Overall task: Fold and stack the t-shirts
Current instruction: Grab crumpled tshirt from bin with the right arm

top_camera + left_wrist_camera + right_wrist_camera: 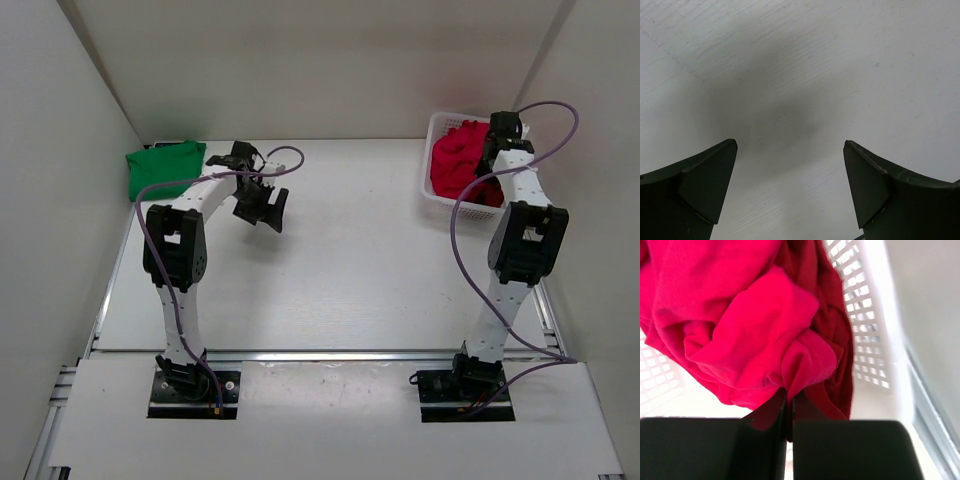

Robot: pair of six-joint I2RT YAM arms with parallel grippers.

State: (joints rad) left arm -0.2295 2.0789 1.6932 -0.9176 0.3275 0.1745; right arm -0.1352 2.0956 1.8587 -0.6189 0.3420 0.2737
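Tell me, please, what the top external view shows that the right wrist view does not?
Top external only: the green t-shirt at far left and the open left gripper. Right wrist only: the right gripper shut on a fold of the red t-shirts. Both: the red t-shirts inside the white basket.
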